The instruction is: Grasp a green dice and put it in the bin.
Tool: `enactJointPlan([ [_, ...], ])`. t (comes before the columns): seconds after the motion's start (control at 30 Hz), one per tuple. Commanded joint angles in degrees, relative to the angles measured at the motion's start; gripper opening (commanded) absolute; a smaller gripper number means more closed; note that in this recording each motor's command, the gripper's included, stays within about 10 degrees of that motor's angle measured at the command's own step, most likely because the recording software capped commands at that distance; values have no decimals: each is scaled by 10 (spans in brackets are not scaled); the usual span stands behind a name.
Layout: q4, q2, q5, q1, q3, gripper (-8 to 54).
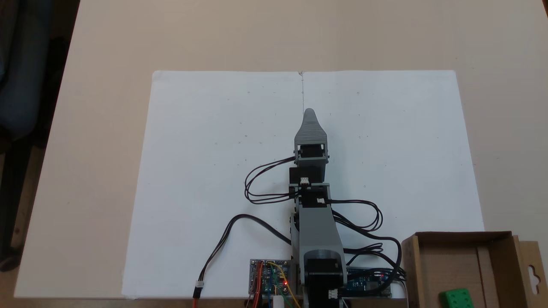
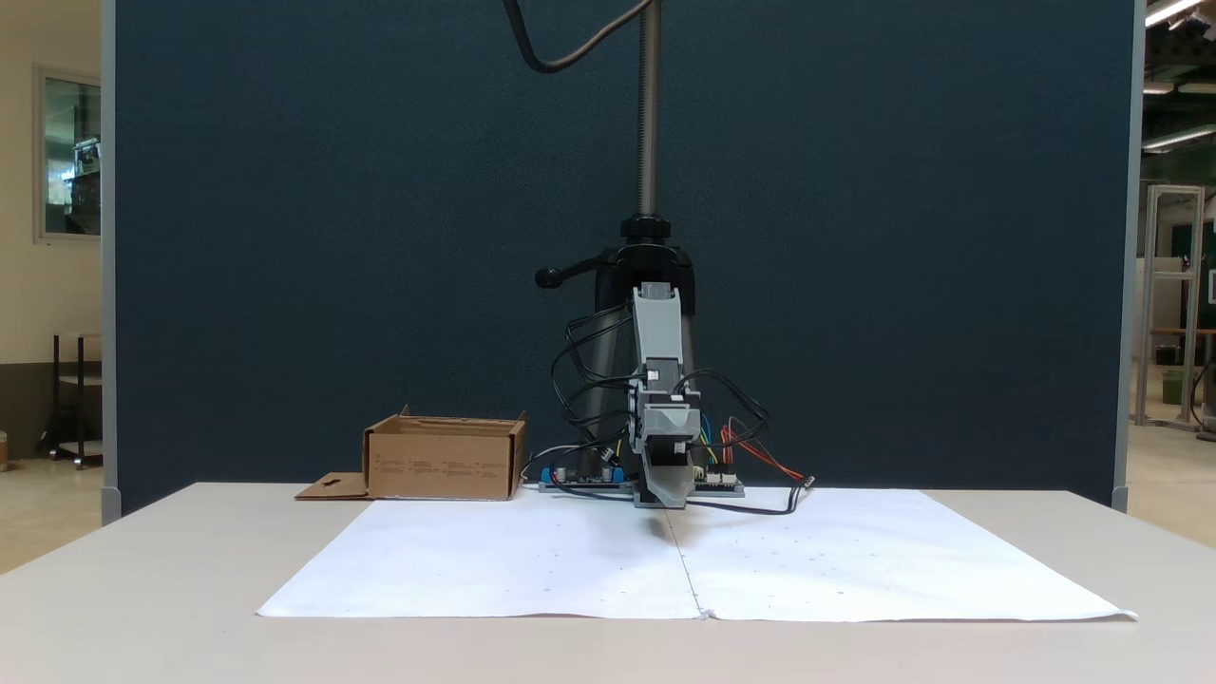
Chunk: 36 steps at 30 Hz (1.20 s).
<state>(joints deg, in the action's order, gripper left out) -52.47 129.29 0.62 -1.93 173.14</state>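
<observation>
Grey plastic gripper empty at rest; green dice already in the bin.

Pointing along the seam of the white paper sheets, the gripper hangs low over the worktop with nothing in its grasp; its jaws stack one behind the other in both fixed views, so I cannot tell whether they are parted or closed. Behind it the arm folds back to its base beside the circuit boards. Well apart, the dice lies on the floor of the cardboard bin, near its flap with the hang-hole. Judged from this, the placing looks done and nothing remains.
</observation>
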Motion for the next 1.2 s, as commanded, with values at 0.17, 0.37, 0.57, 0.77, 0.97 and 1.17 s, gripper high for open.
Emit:
enactJointPlan([
  [0.17, -183, 66, 28, -4, 53, 435],
  [0.37, -285, 66, 50, 1, 61, 435],
  [0.57, -381, 65, 51, 32, 61, 439],
  [0.77, -466, 64, 47, 31, 61, 440],
  [0.97, -463, 64, 50, 33, 61, 441],
  [1.17, -463, 64, 50, 33, 61, 441],
])
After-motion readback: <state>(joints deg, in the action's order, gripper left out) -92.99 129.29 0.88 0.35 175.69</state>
